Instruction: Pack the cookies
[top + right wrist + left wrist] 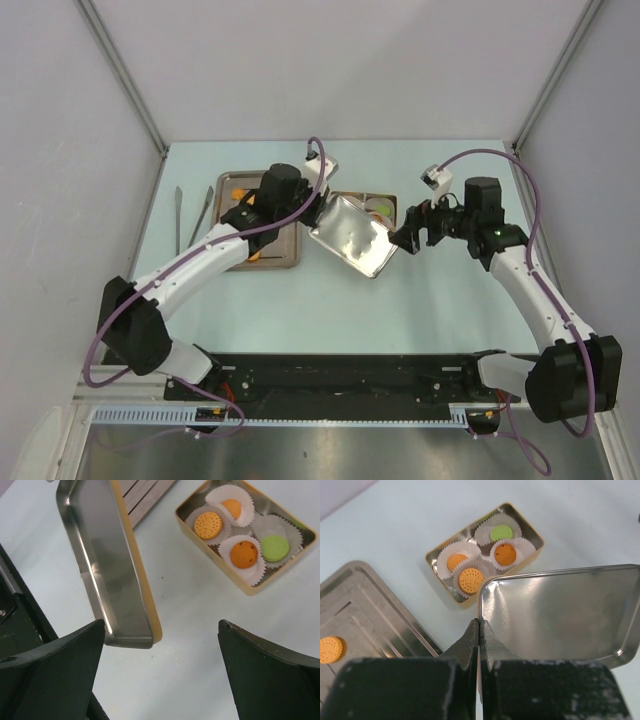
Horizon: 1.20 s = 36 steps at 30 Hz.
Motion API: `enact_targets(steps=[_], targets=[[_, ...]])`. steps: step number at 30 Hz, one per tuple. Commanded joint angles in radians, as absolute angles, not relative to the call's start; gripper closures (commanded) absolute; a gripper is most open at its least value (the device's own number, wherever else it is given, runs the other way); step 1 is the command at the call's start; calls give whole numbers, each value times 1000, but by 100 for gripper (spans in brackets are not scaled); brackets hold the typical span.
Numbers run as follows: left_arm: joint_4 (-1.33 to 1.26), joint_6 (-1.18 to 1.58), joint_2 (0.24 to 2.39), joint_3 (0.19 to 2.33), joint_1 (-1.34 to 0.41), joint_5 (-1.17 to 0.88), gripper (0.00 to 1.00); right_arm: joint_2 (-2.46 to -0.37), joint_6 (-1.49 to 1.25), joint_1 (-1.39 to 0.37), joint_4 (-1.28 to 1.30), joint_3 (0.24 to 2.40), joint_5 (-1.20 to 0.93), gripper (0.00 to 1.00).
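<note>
While your left gripper (478,630) was clamped on the edge of the lid (560,615), the tin (214,555) just beyond it held four cookies (470,580) in liners (451,552) — three orange, one green (501,532); more cookies (330,649) sat on the tray (365,610). Your right gripper (161,624) hung wide open.

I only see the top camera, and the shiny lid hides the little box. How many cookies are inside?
Observer: Four cookies lie in the box, each in a white paper cup. Three are orange, and the green one makes four.
Child: Is the left gripper really pinching the lid?
Observer: Yes, the left gripper is shut on the rim of the lid, near a corner.
Child: And the right one?
Observer: The right gripper is open and holds nothing.
</note>
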<state>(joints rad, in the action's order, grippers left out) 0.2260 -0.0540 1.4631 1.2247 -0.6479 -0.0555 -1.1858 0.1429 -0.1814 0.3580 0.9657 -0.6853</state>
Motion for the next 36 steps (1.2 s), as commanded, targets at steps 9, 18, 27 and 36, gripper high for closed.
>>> enact_targets(steps=[9, 18, 27, 36], targets=[[153, -83, 1370, 1195, -647, -120, 100, -1252, 169, -294, 305, 1068, -715, 1], [140, -90, 1319, 1177, -647, -147, 100, -1312, 193, -345, 308, 1091, -692, 9], [130, -91, 1298, 1167, -649, -144, 100, -1331, 222, -396, 339, 1107, -667, 58], [124, -78, 1269, 1152, -647, -117, 84, -1299, 281, -433, 374, 1126, -485, 100]])
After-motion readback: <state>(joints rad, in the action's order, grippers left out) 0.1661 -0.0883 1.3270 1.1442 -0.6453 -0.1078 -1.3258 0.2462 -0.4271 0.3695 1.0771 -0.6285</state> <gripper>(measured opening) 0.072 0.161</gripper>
